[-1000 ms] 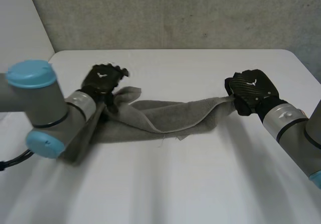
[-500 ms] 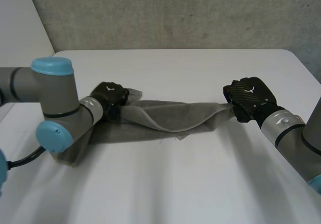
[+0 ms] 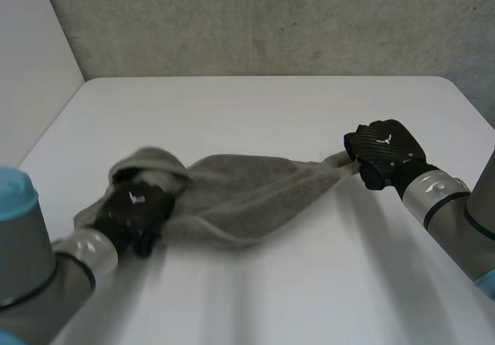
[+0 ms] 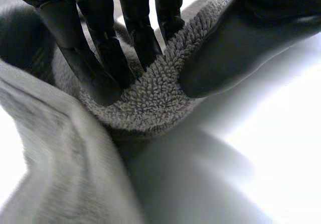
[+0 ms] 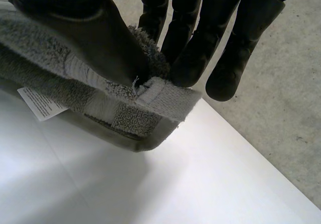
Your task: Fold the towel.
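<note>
A grey towel [image 3: 240,190] lies stretched across the white table [image 3: 255,105] between my two hands. My left hand [image 3: 133,212] is at its left end, fingers [image 4: 108,71] and thumb pinching a bunched fold of the towel [image 4: 150,101]. My right hand [image 3: 380,153] holds the right corner, lifted a little off the table. In the right wrist view the thumb [image 5: 100,38] and fingers pinch the hemmed corner of the towel [image 5: 125,103], with a white label [image 5: 42,103] hanging beneath.
A grey wall [image 3: 271,20] runs behind the table's far edge. The table's right edge lies just beyond my right arm [image 3: 448,206]. Bare tabletop lies in front of and behind the towel.
My left hand has shut on the towel's left end and pulled it toward the table's near left side. The towel's left part has bunched up. My right hand has hardly moved.
</note>
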{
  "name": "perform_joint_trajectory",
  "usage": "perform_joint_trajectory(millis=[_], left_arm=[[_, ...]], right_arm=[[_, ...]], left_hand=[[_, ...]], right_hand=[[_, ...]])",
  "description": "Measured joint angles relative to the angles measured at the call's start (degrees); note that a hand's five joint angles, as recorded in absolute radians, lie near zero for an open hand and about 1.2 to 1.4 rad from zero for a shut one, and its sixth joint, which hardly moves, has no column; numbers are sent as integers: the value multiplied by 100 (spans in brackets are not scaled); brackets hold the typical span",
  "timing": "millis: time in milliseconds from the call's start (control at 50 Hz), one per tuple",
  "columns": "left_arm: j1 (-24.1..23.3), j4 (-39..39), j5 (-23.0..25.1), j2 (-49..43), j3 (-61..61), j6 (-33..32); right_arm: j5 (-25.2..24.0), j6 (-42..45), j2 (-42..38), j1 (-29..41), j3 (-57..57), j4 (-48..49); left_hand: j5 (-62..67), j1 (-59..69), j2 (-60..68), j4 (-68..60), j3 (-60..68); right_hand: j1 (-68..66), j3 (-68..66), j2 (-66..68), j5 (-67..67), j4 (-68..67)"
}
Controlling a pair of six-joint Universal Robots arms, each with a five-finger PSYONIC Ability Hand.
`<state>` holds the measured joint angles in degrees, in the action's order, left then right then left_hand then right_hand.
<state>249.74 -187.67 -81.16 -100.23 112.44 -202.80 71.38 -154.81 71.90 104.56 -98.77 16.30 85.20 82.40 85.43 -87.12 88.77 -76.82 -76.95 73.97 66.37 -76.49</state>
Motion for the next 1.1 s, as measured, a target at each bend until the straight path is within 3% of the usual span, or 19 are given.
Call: perform_joint_trajectory(millis=[40,140,240,400,560,720,820,940,1100], left_arm=[[-120,39,21,45,158,-5],[-341,130,22,71,56,-8],[-429,143,-14,57,-523,-1],[-516,132,-18,-350,-1734,-2],[-990,170,-38,-1293,-2633,-115],[-1426,147,-232,-2306,-3204,-987],[-1611,122,-703,-2878,-3680,-1572],[-1669,140,-1227,-3375,-4231,-2036],[-1650,128,-1430,-3724,-4586,-2706]], right_arm=[[-16,16,0,7,-2,-4],[-63,91,0,12,-15,-28],[-86,132,0,36,-31,-62],[-97,138,3,114,-74,-81],[-106,138,5,130,-119,-81],[-129,142,1,138,-158,-83],[-141,143,-4,165,-179,-83],[-141,200,-8,224,-207,-77],[-133,309,-24,249,-235,-78]], left_hand=[[-390,-291,-388,464,-504],[-3329,-3081,-3345,3560,-3652],[-4645,-4282,-4562,4745,-4936],[-4765,-4374,-4707,4808,-5075],[-4765,-4374,-4707,4808,-5075],[-4765,-4374,-4707,4808,-5075],[-4645,-4353,-4655,4793,-5012],[-4435,-4188,-4480,4660,-4814],[-3795,-3490,-3800,3950,-4131]], right_hand=[[0,0,0,0,0],[-1,0,0,0,0],[-1,0,0,0,0],[-1,0,0,0,0],[-1,0,0,0,0],[-1,0,0,0,0],[-1,0,0,0,0],[-1,0,0,0,0],[-1,0,0,0,0]])
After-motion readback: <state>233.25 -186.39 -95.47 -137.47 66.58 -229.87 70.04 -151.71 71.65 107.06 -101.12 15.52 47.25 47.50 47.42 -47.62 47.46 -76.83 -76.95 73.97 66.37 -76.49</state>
